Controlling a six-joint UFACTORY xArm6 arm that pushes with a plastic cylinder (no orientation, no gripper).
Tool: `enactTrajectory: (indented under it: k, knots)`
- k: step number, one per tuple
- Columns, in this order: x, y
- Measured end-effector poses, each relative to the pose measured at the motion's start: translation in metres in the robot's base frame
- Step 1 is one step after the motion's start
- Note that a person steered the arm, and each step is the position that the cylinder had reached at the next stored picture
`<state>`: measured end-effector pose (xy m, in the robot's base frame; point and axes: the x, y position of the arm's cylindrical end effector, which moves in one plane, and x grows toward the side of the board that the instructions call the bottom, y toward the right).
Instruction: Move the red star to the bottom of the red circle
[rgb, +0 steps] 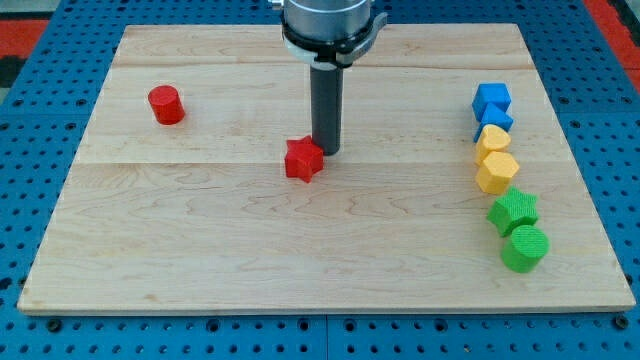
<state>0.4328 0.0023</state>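
Red is the colour that matters here: the red star (304, 159) lies near the middle of the wooden board (200, 260), and the red circle (166, 104) stands well apart from it, toward the view's upper left. My tip (327, 150) rests just beside the star, on its upper-right side, touching it or very nearly so. There are no jaws to speak of on this arm; it ends in a plain dark rod, so nothing is held, only pushed.

I judge the step in hand to be the push itself, at or near its beginning: the star is far from its goal, the bare spot just below the circle. From where the tip stands, a push would send the star leftward and somewhat downward. The star needs to travel mainly left and end under the circle, so the tip should work from the star's right side and keep behind its middle, lest it slip off a point and spin the star aside.

Along the view's right edge, far from this work, sit two blue blocks (492, 106), two yellow blocks (495, 160) and two green blocks (518, 230).
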Motion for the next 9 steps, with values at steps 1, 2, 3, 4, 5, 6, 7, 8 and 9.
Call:
enactTrajectory:
  k: [1,2,3,4,5,6,7,8,9]
  knots:
    - [0.01,0.0]
    - [0.01,-0.012]
    - [0.022,-0.014]
    - [0.022,-0.041]
    - [0.022,-0.079]
    - [0.044,-0.08]
    - [0.056,-0.098]
    - [0.05,-0.125]
    - [0.03,-0.137]
